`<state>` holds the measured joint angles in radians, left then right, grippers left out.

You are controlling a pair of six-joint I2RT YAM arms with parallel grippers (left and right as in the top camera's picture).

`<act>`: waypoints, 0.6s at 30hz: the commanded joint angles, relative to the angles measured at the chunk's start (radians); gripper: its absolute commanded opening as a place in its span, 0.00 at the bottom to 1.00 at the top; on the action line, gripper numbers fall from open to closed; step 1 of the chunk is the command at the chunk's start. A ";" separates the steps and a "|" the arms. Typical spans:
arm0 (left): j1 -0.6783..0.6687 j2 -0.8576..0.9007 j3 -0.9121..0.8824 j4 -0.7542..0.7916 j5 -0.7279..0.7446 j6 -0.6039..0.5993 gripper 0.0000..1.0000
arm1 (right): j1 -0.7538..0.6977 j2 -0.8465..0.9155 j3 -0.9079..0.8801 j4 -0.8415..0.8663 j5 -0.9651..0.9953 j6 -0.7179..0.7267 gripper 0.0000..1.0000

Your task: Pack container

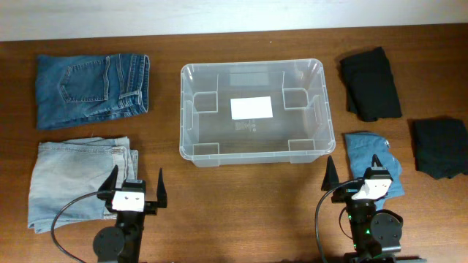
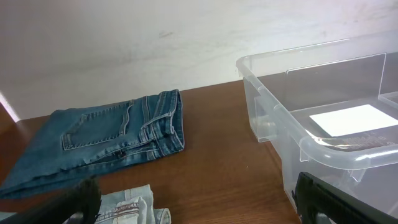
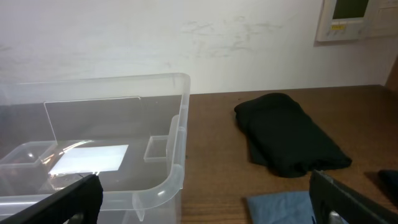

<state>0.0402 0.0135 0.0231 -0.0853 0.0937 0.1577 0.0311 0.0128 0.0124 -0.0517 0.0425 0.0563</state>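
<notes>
Clear rectangular plastic container [image 1: 248,140] with rounded corners and a white label on its base sits centre of the brown wooden worktop [image 1: 241,208], upright, nothing inside.

Left side: folded dark blue denim jeans [image 1: 91,89] far, folded pale washed jeans [image 1: 73,183] near, apart from each other and from the container.

Right side: folded black garment [image 1: 371,84] far, second black garment [image 1: 441,147] at the right edge, folded blue cloth [image 1: 362,150] near, just right of the container's near corner.

Left pincer [image 1: 138,172] is at the near edge beside the pale jeans, fingers spread, holding nothing. Right pincer [image 1: 354,161] is at the near edge over the blue cloth, fingers spread, also holding nothing.
</notes>
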 commanded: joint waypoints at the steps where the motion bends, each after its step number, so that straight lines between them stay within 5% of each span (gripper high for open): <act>1: 0.005 -0.006 -0.008 0.002 -0.004 0.013 0.99 | -0.006 -0.009 -0.007 0.007 -0.005 0.000 0.99; 8: 0.005 -0.006 -0.008 0.003 -0.004 0.013 0.99 | -0.006 -0.009 -0.007 0.153 -0.024 0.005 0.98; 14: 0.005 -0.006 -0.008 0.003 -0.004 0.013 0.99 | -0.006 -0.009 0.000 0.379 -0.234 0.006 0.98; 18: 0.005 -0.006 -0.008 0.002 -0.004 0.013 0.99 | -0.006 0.003 0.068 0.381 -0.204 -0.002 0.98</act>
<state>0.0399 0.0139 0.0231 -0.0856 0.0937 0.1577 0.0311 0.0124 0.0158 0.3218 -0.1337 0.0559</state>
